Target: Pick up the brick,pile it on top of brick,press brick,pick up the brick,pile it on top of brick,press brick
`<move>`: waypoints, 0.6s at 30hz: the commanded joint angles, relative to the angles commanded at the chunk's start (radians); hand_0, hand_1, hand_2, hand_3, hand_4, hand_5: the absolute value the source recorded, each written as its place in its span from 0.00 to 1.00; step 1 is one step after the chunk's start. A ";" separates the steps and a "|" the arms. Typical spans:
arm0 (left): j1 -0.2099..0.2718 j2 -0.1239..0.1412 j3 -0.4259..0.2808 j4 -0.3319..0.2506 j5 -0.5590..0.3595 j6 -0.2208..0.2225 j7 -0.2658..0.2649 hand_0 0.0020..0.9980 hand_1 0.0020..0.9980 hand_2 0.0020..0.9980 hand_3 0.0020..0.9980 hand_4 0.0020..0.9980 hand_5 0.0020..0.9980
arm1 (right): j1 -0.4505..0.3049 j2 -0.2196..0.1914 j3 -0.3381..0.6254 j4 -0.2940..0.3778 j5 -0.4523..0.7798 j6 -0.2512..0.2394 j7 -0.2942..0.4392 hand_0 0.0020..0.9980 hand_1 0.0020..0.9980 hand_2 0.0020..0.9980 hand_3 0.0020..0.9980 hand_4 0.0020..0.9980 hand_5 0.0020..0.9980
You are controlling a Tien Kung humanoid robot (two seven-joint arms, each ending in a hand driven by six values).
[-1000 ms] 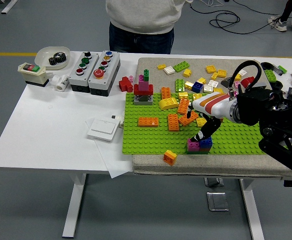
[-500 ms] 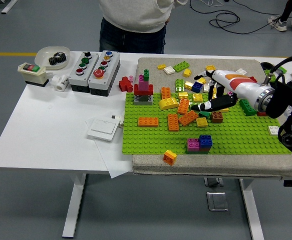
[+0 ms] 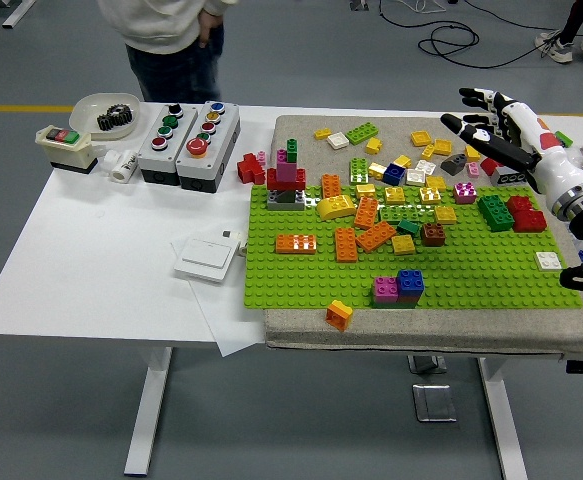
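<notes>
My right hand (image 3: 491,135) hovers with fingers spread, holding nothing. The blue brick (image 3: 409,283) sits stacked beside the magenta brick (image 3: 385,290), well below-left of my palm. Reaching down, I could knock the loose bricks (image 3: 421,190) between.

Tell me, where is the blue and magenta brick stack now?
In the head view, the blue and magenta brick stack stands near the front edge of the green baseplate, right of the loose orange brick.

We are looking at a white table (image 3: 91,250) | grey mat (image 3: 441,335) lying at 3 o'clock | two button boxes (image 3: 188,132) sitting at 11 | white switch (image 3: 206,257) on paper resting at centre.
</notes>
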 joint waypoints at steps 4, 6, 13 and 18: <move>0.000 -0.001 0.001 0.001 -0.002 0.000 -0.002 0.70 0.74 0.74 0.61 0.71 0.68 | -0.020 0.002 0.021 -0.016 0.034 -0.009 0.038 0.86 0.82 0.88 0.92 1.00 0.83; -0.001 -0.002 0.002 0.001 -0.002 0.000 -0.003 0.70 0.74 0.74 0.61 0.71 0.68 | -0.027 0.002 0.029 -0.022 0.043 -0.010 0.056 0.86 0.82 0.88 0.92 1.00 0.83; -0.007 -0.005 0.009 0.003 -0.011 0.002 -0.010 0.70 0.74 0.74 0.61 0.71 0.68 | -0.055 0.004 0.071 -0.049 0.067 -0.003 0.123 0.92 0.85 0.90 0.96 1.00 0.85; -0.008 -0.006 0.012 0.005 -0.015 0.003 -0.012 0.70 0.74 0.74 0.61 0.71 0.68 | -0.068 0.007 0.086 -0.062 0.082 0.008 0.153 0.92 0.85 0.90 0.96 1.00 0.85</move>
